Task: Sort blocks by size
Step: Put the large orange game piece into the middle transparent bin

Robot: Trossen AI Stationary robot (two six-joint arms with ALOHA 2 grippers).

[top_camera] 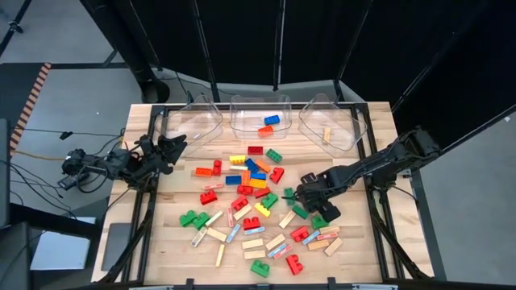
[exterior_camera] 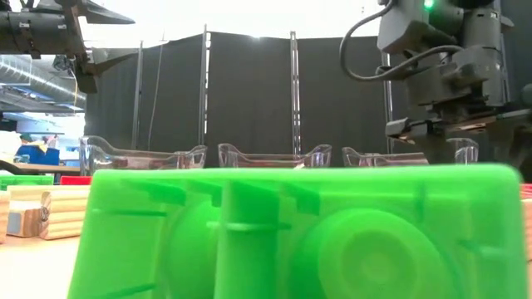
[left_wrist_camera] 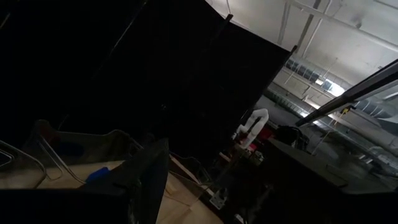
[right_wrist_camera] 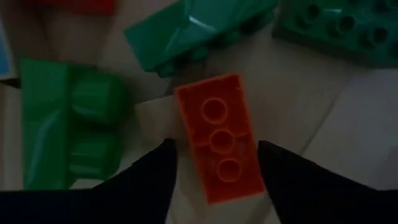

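Many blocks lie scattered on the wooden table (top_camera: 173, 242): studded bricks in red, green, blue, yellow and orange, and tan wooden bars. My right gripper (right_wrist_camera: 216, 163) points down over the pile's right part (top_camera: 304, 193). It is open, with one finger on either side of an orange brick (right_wrist_camera: 219, 140). That brick lies flat on the table, hollow underside up. Green bricks (right_wrist_camera: 68, 124) lie beside it. I cannot tell whether the fingers touch the orange brick. My left gripper (top_camera: 172, 144) waits open at the table's left edge, raised clear of the blocks.
Three clear bins stand along the far edge: the left one (top_camera: 197, 122), the middle one (top_camera: 260, 111) holding blue and orange bricks, and the right one (top_camera: 332, 122) holding a tan bar. A green brick (exterior_camera: 291, 237) fills the foreground of the low view.
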